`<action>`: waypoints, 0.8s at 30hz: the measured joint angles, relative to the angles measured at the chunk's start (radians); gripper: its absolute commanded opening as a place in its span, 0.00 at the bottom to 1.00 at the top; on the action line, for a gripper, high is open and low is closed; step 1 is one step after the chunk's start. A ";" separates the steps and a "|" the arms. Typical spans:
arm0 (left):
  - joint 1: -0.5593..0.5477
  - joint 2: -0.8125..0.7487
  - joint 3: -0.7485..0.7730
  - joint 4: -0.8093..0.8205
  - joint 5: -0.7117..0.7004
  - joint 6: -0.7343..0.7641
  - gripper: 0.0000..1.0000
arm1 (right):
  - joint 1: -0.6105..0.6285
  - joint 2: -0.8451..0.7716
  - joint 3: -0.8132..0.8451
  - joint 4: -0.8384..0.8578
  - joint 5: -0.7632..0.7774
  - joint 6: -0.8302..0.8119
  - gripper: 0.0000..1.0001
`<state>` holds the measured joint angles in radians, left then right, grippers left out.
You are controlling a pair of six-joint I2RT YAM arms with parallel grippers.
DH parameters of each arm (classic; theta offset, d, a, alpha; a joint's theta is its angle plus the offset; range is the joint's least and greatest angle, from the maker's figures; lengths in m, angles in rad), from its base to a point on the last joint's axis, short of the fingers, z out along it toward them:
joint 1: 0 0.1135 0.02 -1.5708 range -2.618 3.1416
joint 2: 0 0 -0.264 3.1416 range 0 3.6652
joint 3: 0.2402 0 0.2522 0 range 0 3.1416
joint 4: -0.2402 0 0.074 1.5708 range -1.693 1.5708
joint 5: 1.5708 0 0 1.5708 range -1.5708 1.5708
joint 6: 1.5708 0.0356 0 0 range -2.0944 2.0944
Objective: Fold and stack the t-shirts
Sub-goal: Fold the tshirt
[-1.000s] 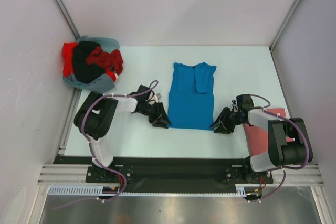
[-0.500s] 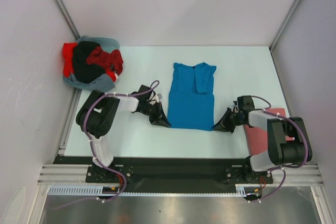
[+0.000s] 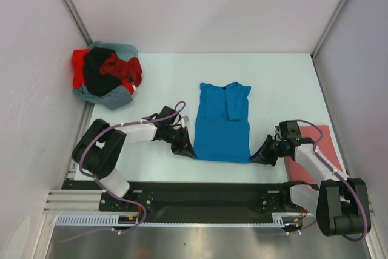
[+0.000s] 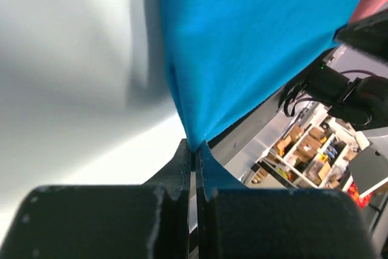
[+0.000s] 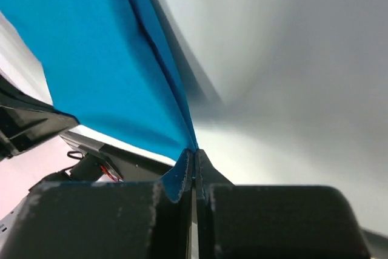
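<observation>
Your left gripper is pinched tight on the 7 o'clock hem corner of the bright blue short-sleeved cloth t-shirt, and your right gripper is clamped on its 5 o'clock corner. The shirt lies mid-table on the white table, collar toward 12 o'clock. A heap of red, black and grey-blue shirts sits at 10 o'clock, and a dull pinkish-red shirt at 4.

Left claw and right claw have dragged the blue t-shirt toward the near edge of the table
</observation>
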<state>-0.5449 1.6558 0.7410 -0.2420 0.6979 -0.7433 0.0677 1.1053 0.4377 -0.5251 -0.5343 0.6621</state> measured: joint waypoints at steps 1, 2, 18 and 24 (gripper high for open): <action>0.000 -0.015 0.007 -0.018 -0.007 0.001 0.00 | 0.000 -0.018 0.002 -0.024 0.000 -0.001 0.00; 0.000 -0.022 0.026 -0.047 -0.014 0.002 0.00 | 0.000 -0.027 0.012 -0.051 0.000 -0.002 0.00; 0.164 0.359 0.864 -0.254 -0.089 0.067 0.00 | -0.113 0.661 0.887 -0.122 0.018 -0.064 0.00; 0.209 0.546 1.097 -0.264 -0.076 0.063 0.00 | -0.118 0.905 1.168 -0.158 -0.013 -0.069 0.00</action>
<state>-0.3355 2.2017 1.8381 -0.5056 0.6224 -0.6807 -0.0505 2.0106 1.6062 -0.6830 -0.5468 0.5926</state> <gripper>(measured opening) 0.015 0.012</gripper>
